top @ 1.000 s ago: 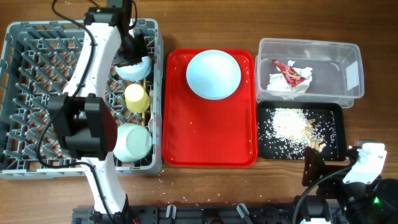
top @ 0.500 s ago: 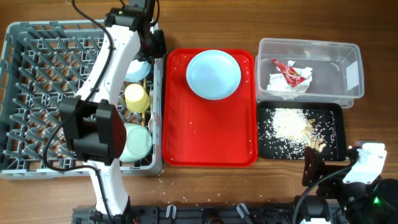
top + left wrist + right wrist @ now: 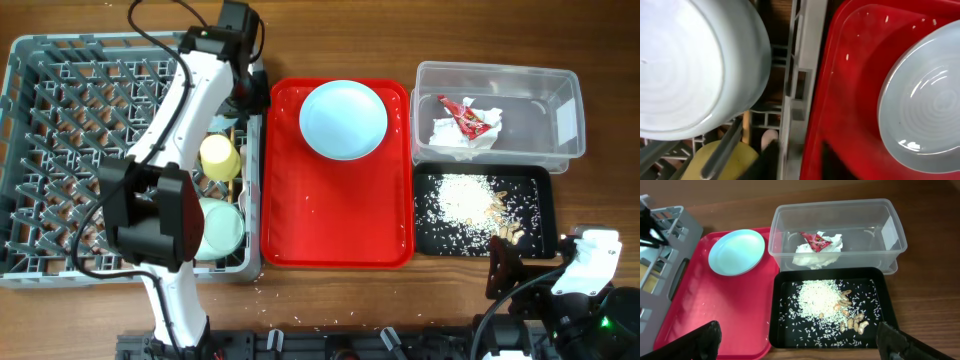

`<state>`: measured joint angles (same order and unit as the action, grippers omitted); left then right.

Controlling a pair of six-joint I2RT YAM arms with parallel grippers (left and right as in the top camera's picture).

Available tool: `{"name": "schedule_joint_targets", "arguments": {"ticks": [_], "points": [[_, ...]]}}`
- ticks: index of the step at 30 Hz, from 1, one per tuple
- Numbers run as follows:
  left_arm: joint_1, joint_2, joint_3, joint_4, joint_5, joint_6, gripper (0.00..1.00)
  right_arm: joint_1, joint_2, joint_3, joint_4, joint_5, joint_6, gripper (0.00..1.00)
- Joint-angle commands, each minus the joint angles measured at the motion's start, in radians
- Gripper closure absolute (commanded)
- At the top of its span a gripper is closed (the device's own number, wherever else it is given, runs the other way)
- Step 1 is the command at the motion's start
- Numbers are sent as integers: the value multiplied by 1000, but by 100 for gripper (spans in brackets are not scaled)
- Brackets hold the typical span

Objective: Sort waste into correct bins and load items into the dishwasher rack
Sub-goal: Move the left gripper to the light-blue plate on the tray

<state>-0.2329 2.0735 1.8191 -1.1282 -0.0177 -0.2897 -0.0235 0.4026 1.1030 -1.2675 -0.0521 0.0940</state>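
One plate (image 3: pixel 343 120) on red tray (image 3: pixel 335 230)

Left arm (image 3: pixel 172 112) white with black joints, cables; right fingers (image 3: pixel 696 341) black.

The left claw (image 3: pixel 252 93) has swung sideways off the pale blue bowl (image 3: pixel 690 70) it hung over a second ago. The bowl is now just to the claw's left. The right wall of the dishwasher rack (image 3: pixel 70 120) and the rim of the red tray (image 3: pixel 330 220) are now directly beneath its spread fingers. From overhead, the arm now hides most of the bowl.
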Motion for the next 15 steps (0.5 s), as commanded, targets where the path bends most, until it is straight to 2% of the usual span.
{"name": "schedule_joint_targets", "arguments": {"ticks": [1,3,7,15], "points": [[-14,2,-21,25,5,-3,64,-3,-7,1,3,-9,14,0],[-16,2,-22,26,5,-3,68,-3,-7,1,3,-9,14,0],[-23,2,-22,6,5,-3,92,-3,-7,1,3,-9,14,0],[-25,2,-22,-74,4,-3,96,-3,-7,1,3,-9,14,1]]}}
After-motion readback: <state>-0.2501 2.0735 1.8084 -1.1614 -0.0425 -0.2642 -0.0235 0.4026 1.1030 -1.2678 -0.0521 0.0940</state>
